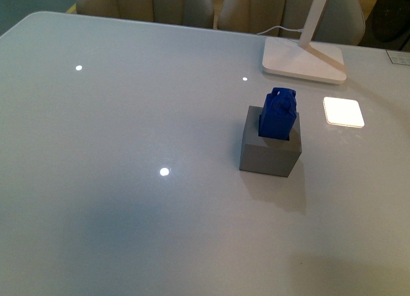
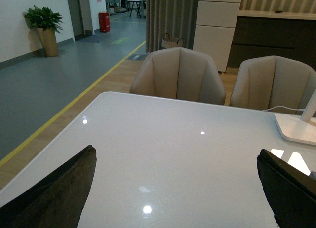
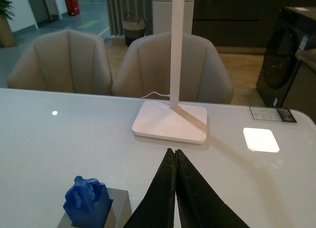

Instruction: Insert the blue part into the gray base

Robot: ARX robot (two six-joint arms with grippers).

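The blue part (image 1: 278,114) stands in the square hole in the top of the gray base (image 1: 270,152) on the white table, its upper body and knob sticking out. Both also show in the right wrist view, the blue part (image 3: 87,201) sitting in the gray base (image 3: 118,209). My right gripper (image 3: 173,152) is shut and empty, raised over the table beside the base, apart from it. My left gripper (image 2: 177,161) is open and empty above the bare table, away from the base. Neither arm shows in the front view.
A white lamp foot (image 1: 303,61) with its stem and cable stands behind the base. A bright patch of lamp light (image 1: 343,111) lies on the table to its right. Beige chairs (image 2: 177,75) stand along the far table edge.
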